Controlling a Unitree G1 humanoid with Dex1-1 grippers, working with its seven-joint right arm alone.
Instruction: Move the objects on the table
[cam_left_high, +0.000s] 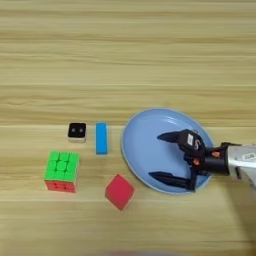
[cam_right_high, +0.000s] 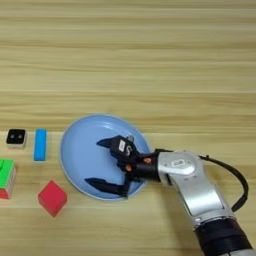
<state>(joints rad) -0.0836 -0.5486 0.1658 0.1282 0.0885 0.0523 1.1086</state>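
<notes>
Gripper (cam_left_high: 163, 156), fingers spread and empty over the plate (cam_left_high: 141, 150), leaves you the red cube (cam_left_high: 119, 192) nearest, lower left of it.

The right arm (cam_right_high: 200, 192) comes in from the lower right corner of the frame, silver forearm angling up and leftward toward the middle. A black cable (cam_right_high: 235, 180) loops along its right side. At the wrist there's a black joint with small orange marks. The right gripper (cam_right_high: 97, 161) points left, its two black fingers (cam_left_high: 167, 136) spread wide apart, one above the other in the picture, nothing between them.
</notes>
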